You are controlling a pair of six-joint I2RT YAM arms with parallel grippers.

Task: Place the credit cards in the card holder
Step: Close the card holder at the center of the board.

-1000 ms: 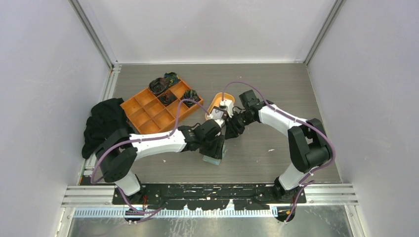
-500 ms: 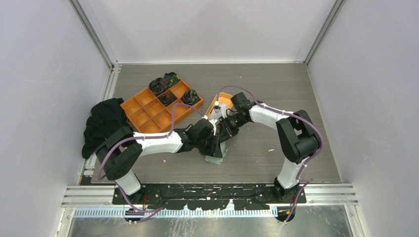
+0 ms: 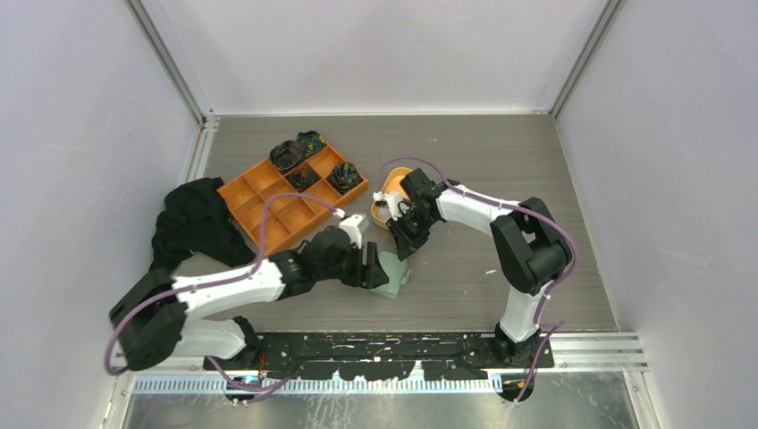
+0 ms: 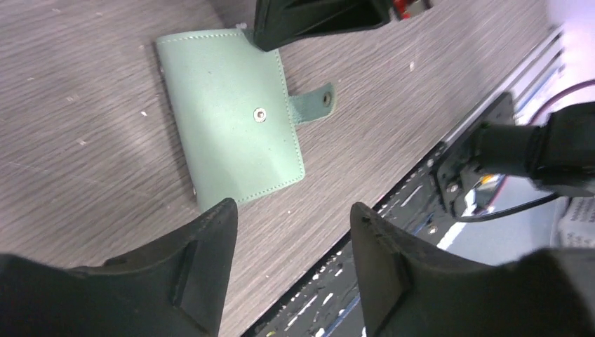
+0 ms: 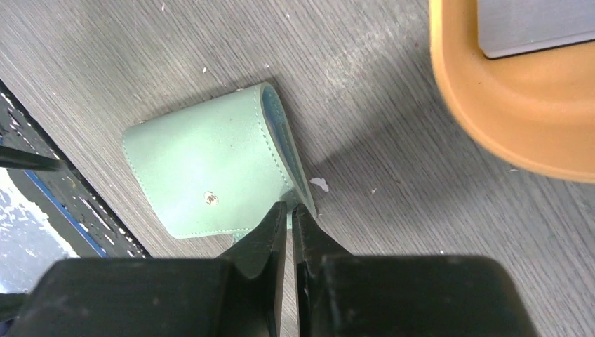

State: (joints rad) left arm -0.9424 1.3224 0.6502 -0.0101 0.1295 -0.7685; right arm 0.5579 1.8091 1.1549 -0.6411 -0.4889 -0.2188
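Note:
The sage-green card holder (image 3: pixel 392 273) lies folded shut on the table, snap and tab showing in the left wrist view (image 4: pixel 231 130). My left gripper (image 4: pixel 291 212) is open and empty, just on the left side of it (image 3: pixel 367 266). My right gripper (image 5: pixel 288 208) is shut, its tips over the holder's (image 5: pixel 203 165) open edge, with nothing visible between the fingers; it stands at the holder's far side (image 3: pixel 408 236). A pale grey credit card (image 5: pixel 533 24) lies in the oval orange dish (image 5: pixel 505 112).
The orange dish (image 3: pixel 394 179) sits just behind the right gripper. An orange compartment tray (image 3: pixel 277 201) with dark items is at the back left, and black cloth (image 3: pixel 192 223) lies at the left edge. The table's front rail (image 4: pixel 435 161) runs close to the holder.
My left arm has drawn back to the left, off the card holder, which now lies uncovered. My right gripper has moved left and nearer, down to the holder's far edge.

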